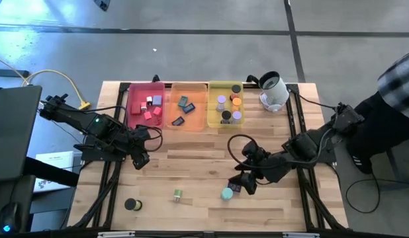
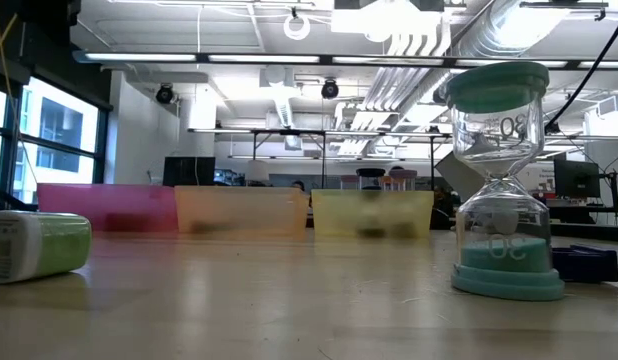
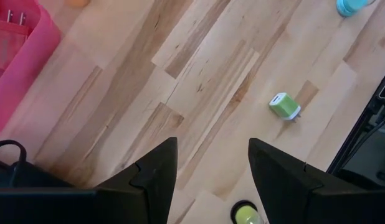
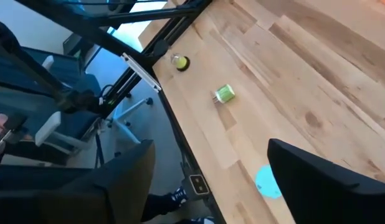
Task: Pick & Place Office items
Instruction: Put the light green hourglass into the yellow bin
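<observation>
Four loose items lie near the table's near edge. A green and white piece (image 1: 178,194) (image 3: 285,106) lies on its side. A black cylinder with a yellow top (image 1: 132,205) (image 4: 179,61) is left of it. A teal hourglass-shaped piece (image 1: 227,194) (image 2: 504,180) stands upright, with a flat dark blue piece (image 2: 589,262) beside it. My right gripper (image 1: 247,182) (image 4: 223,186) hovers open just right of the hourglass. My left gripper (image 1: 141,157) (image 3: 211,174) is open over bare wood near the pink tray. More small pieces lie inside the three trays.
The pink tray (image 1: 145,106), orange tray (image 1: 186,106) and yellow tray (image 1: 226,106) stand in a row along the far edge. The white rounded device (image 1: 274,91) is to their right. A person's plaid sleeve (image 1: 396,79) shows beyond the table's right edge. Bare wood lies mid-table.
</observation>
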Tool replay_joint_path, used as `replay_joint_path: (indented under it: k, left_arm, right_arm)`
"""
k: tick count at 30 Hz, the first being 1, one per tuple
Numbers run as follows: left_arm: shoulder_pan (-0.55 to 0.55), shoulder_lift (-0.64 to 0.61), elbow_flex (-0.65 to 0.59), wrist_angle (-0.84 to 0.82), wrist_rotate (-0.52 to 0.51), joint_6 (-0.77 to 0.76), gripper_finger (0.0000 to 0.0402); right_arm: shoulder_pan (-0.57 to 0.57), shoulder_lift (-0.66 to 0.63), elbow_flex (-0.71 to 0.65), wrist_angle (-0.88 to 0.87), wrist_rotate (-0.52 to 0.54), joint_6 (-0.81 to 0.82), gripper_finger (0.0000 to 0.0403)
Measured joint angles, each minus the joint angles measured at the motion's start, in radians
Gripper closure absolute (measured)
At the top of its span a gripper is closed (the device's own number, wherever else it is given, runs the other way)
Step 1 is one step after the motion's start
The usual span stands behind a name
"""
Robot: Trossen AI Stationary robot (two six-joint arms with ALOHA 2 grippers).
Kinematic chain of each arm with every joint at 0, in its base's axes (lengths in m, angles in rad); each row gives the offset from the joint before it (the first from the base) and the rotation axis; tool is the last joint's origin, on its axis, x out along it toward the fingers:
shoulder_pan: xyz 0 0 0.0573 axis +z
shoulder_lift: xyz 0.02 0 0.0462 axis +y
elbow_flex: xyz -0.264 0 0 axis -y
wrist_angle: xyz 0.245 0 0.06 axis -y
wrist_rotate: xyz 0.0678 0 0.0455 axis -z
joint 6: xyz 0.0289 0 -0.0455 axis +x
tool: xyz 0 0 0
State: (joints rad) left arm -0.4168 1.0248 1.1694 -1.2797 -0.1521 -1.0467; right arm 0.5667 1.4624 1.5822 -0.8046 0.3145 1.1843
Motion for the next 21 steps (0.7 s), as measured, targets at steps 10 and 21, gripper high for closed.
replay_joint_path:
  k: [10, 21]
  left_arm:
    - [0.000, 0.000, 0.000, 0.000, -0.008, 0.014, 0.0211]
    - [0.000, 0.000, 0.000, 0.000, -0.008, 0.020, 0.0211]
  right_arm:
    - [0.000, 0.000, 0.000, 0.029, 0.047, -0.064, 0.0009]
    - [0.007, 0.019, 0.001, 0.099, 0.016, -0.082, 0.0036]
